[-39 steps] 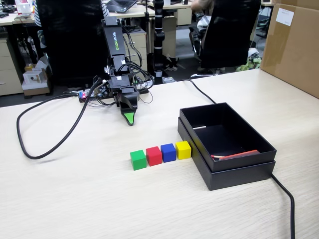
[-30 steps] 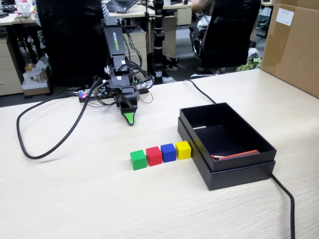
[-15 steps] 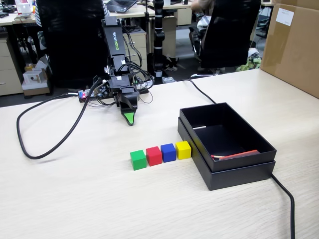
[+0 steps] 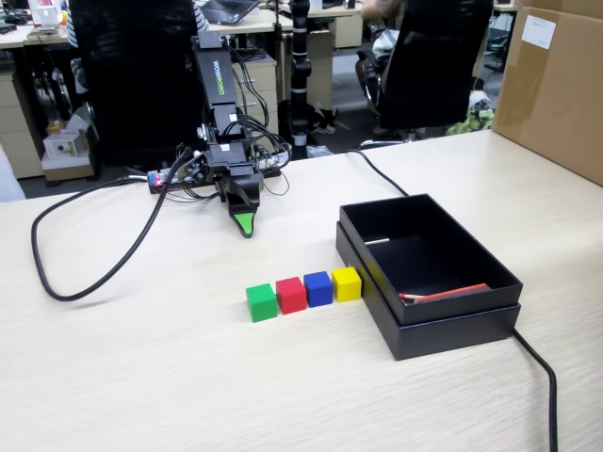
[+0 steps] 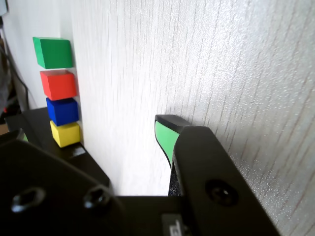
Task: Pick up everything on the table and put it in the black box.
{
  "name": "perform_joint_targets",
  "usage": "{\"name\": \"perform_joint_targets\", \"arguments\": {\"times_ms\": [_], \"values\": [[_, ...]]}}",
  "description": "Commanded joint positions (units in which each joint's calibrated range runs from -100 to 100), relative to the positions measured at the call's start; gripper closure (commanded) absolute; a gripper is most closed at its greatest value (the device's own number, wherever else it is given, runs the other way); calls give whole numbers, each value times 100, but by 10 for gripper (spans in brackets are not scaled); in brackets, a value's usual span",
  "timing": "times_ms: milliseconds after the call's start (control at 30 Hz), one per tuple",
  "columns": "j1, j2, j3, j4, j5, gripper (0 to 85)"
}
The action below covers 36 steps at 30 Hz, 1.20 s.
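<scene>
Four cubes stand in a touching row on the beige table [image 4: 141, 377]: green [image 4: 261, 302], red [image 4: 291, 295], blue [image 4: 318, 288], yellow [image 4: 347, 283]. The yellow one sits next to the left wall of the black box [image 4: 429, 325]. My gripper [image 4: 245, 224] points down at the table behind the row, well apart from the cubes, with nothing in it. In the wrist view the green [image 5: 53, 52], red [image 5: 58, 84], blue [image 5: 62, 111] and yellow [image 5: 65, 133] cubes line the left edge. My gripper [image 5: 93, 135] shows its jaws apart over bare table.
The black box holds a thin red stick [image 4: 443, 294]. A black cable [image 4: 57, 282] loops over the table's left part, and another [image 4: 542, 377] runs from the box to the front right. A brown cardboard box [image 4: 556, 85] stands at the far right.
</scene>
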Motion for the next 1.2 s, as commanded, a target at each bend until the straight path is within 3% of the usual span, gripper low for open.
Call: {"name": "perform_joint_targets", "arguments": {"times_ms": [0, 1167], "values": [[0, -1, -84, -276, -44, 351], [98, 10, 243, -631, -20, 379]]}}
